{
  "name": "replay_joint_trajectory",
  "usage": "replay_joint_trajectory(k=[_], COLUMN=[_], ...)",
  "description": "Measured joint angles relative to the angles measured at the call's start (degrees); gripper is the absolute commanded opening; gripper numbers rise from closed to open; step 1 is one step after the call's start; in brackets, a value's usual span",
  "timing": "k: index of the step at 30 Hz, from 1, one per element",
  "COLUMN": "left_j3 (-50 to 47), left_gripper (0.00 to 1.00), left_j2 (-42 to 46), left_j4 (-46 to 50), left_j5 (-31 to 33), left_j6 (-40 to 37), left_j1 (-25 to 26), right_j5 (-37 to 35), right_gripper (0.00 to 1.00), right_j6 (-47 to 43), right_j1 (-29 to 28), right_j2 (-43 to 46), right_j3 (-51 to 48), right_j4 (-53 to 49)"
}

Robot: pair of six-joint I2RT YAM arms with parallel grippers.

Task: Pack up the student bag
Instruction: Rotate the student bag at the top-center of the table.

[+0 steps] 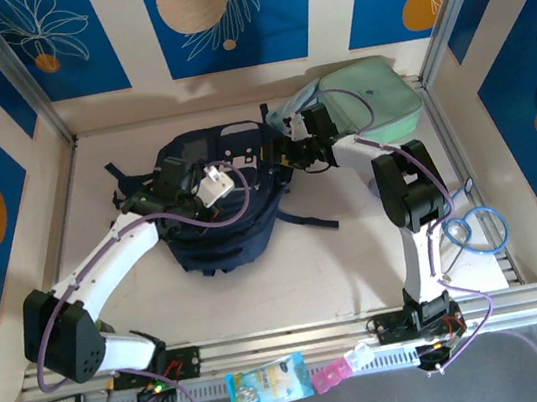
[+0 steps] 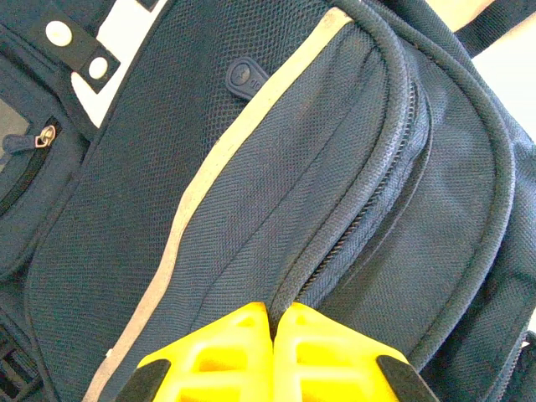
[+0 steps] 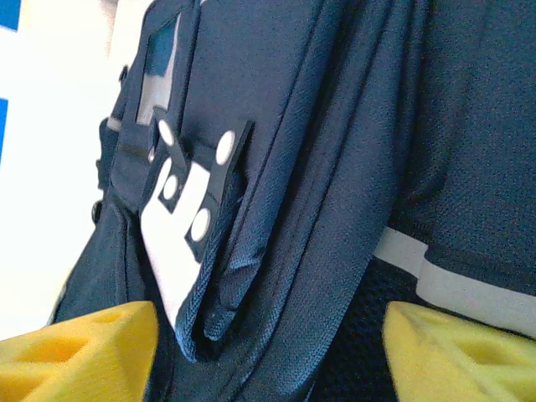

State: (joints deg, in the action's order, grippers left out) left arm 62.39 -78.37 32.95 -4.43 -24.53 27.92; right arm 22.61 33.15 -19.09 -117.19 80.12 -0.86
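Observation:
The student bag (image 1: pixel 214 231) is a dark navy backpack lying flat mid-table, with its straps spread to both sides. A pale stripe (image 2: pixel 209 167) runs down its front panel beside a zip (image 2: pixel 368 209). My left gripper (image 1: pixel 208 186) rests on top of the bag. In the left wrist view its yellow fingers (image 2: pixel 226 352) are shut, the left gripper (image 2: pixel 275 311) pinching a ridge of fabric beside the zip. My right gripper (image 1: pixel 291 149) sits at the bag's far right edge. It is open, and the right gripper (image 3: pixel 268 360) has its pads (image 3: pixel 84 352) wide apart around folds of navy fabric.
A mint green zip case (image 1: pixel 367 100) lies at the back right, just behind the right arm. A clear blue packet (image 1: pixel 268 383) and a pink item (image 1: pixel 331 375) sit on the front rail. A blue cable loop (image 1: pixel 477 226) hangs by the right wall.

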Motion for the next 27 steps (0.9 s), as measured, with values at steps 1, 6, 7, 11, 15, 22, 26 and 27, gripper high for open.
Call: replay_joint_trajectory(k=[1,6,7,11,15,22,26,27], left_j3=[-0.2,-0.4,-0.4,-0.4,-0.4,-0.4,-0.4,-0.4], left_gripper=[0.00,0.00,0.00,0.00,0.00,0.00,0.00,0.00], left_j2=[0.0,0.0,0.0,0.0,0.0,0.0,-0.1,-0.1], left_j4=[-0.1,-0.4,-0.4,-0.3,-0.4,-0.4,-0.3,-0.3], left_j5=[0.0,0.0,0.0,0.2,0.3,0.5,0.5,0.5], left_j6=[0.1,0.1,0.1,0.1,0.1,0.1,0.1,0.1], left_j1=[0.0,0.0,0.0,0.0,0.0,0.0,0.0,0.0], right_j5=[0.9,4.5,5.1,6.7,8.2,7.2,4.9,4.5], right_gripper=[0.61,0.57,0.56,0.47,0.37,0.42,0.38,0.35], right_j6=[-0.6,-4.0,-4.7,-6.7,-8.4,-10.0,-11.1,-11.5], right_j1=[0.0,0.1,0.1,0.3,0.3,0.3,-0.2,-0.3], right_j2=[0.0,1.1,1.4,3.2,4.8,4.9,4.9,4.9], right_j3=[-0.2,-3.5,-4.1,-5.3,-6.0,-6.0,-5.9,-5.7], right_j4=[0.0,-0.1,-0.2,-1.7,-2.8,-5.5,-7.1,-7.7])
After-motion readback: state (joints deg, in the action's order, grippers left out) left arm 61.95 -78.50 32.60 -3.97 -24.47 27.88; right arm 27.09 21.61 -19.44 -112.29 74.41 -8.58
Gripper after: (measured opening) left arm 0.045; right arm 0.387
